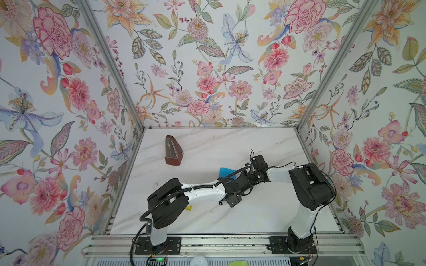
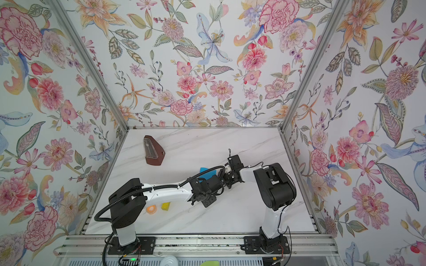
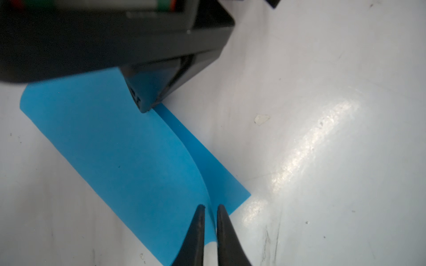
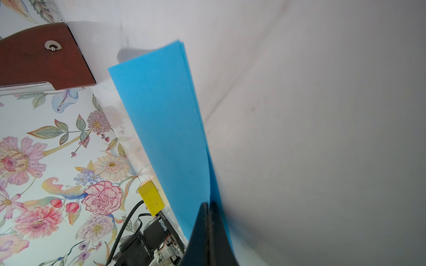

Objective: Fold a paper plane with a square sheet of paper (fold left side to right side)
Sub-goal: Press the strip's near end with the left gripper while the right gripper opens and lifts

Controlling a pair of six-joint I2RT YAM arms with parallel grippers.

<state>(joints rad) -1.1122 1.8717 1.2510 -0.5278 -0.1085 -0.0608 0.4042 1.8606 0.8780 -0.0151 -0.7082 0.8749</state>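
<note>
Slipping is main risk: left claw (image 3: 210, 207) stands narrowly parted, with curled free edge of square sheet of paper (image 3: 119, 152) running between tips, nothing pinched. If upper layer springs back, half-made fold likely reopens. Right claw (image 4: 208, 205) is shut, seemingly nipping same layer at far end; tug there could skew edges or tear thin paper. Square sheet of paper lies doubled on table (image 3: 322, 80), upper edge short of lower edge, mid-table in both top views, mostly hidden under arms.
</note>
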